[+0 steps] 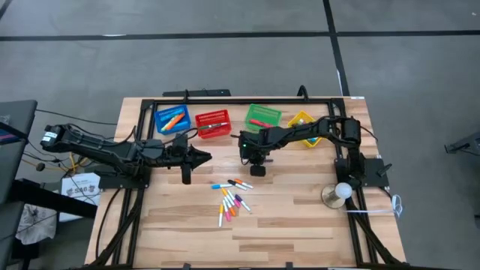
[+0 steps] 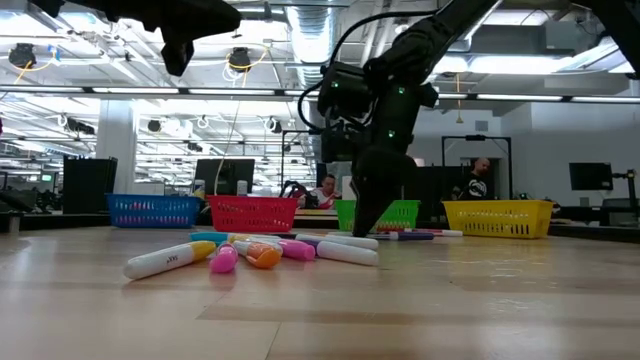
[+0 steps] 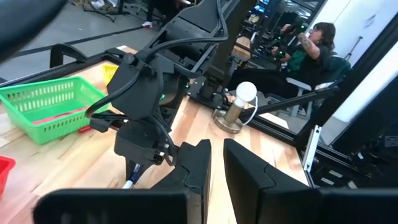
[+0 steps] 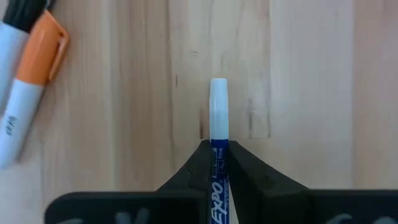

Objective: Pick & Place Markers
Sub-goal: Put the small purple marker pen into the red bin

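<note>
The right arm reaches from the right rear of the wooden surface (image 1: 300, 225) toward its centre, wrist bent so that the right tool (image 1: 257, 169) points straight down just behind the scatter of loose markers (image 1: 232, 199). In the right wrist view its two dark fingers (image 4: 186, 171) are clamped on a blue-and-white marker (image 4: 218, 118), whose white end projects past the fingertips; the marker's long axis runs across the fingers, hence near level, close to the wood. An orange-capped marker (image 4: 28, 87) lies flat beside it. The loose markers lie flat near mid-surface, fanned in differing directions, pink and orange caps nearest the low camera. The left arm extends level from the left edge, raised above the surface, its left tool (image 1: 196, 157) directed toward the right arm, fingers drawn together with a slim gap and holding nothing. Along the rear edge stand a blue basket (image 1: 172, 118), red basket (image 1: 213, 122), green basket (image 1: 263, 117) and yellow basket (image 1: 302, 120), the blue one holding an orange marker lying flat.
</note>
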